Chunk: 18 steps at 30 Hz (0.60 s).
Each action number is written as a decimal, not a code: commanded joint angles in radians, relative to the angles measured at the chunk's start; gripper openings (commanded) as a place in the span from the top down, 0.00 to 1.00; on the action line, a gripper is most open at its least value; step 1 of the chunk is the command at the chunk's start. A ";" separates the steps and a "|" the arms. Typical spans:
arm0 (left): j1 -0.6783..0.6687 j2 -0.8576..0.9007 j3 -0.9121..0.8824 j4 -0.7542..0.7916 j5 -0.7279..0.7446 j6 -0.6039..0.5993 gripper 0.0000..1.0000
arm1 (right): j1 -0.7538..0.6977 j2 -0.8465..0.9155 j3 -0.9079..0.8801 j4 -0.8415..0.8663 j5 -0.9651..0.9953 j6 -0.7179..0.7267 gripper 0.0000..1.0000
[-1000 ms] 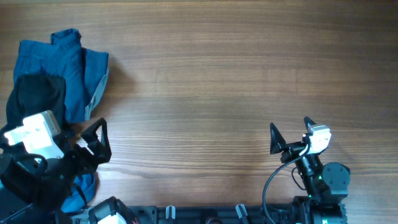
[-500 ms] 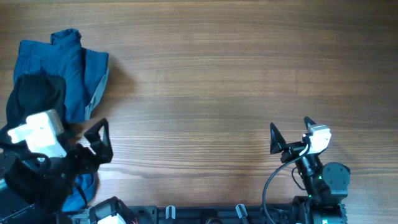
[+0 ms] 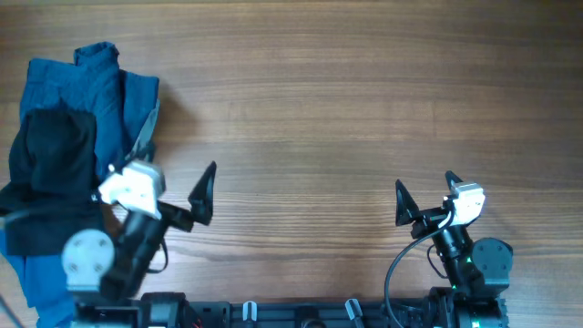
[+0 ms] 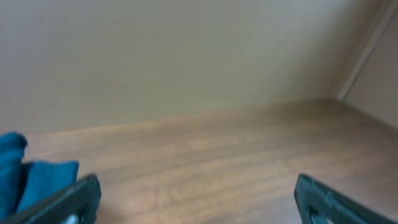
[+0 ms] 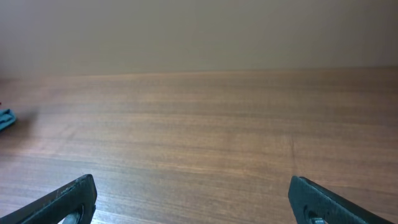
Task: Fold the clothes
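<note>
The clothes lie in a crumpled pile at the table's left edge. A mid-blue top [image 3: 80, 96] is at the back, with a strip of grey lining [image 3: 146, 126] along its right side. A near-black garment [image 3: 53, 155] lies on it toward the front. My left gripper [image 3: 175, 166] is open and empty, just right of the pile and pointing out over bare wood. Its wrist view shows a bit of the blue cloth [image 4: 25, 180] left of the open jaws [image 4: 199, 204]. My right gripper [image 3: 428, 191] is open and empty at the front right, far from the clothes, and its jaws [image 5: 199, 202] frame bare wood.
The wooden table [image 3: 346, 100] stretches right of the pile. More blue cloth [image 3: 32, 278] hangs at the front left corner beside the left arm's base. A plain wall stands behind the table [image 4: 186, 56]. A speck of blue [image 5: 6, 118] shows far left in the right wrist view.
My left arm has swung from over the front of the clothes pile to the right, and its open jaws now face the bare table. The right arm has not moved.
</note>
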 commanded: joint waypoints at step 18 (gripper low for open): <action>0.043 -0.346 -0.570 0.301 -0.013 -0.018 0.00 | -0.004 -0.014 -0.003 0.004 -0.019 -0.019 0.00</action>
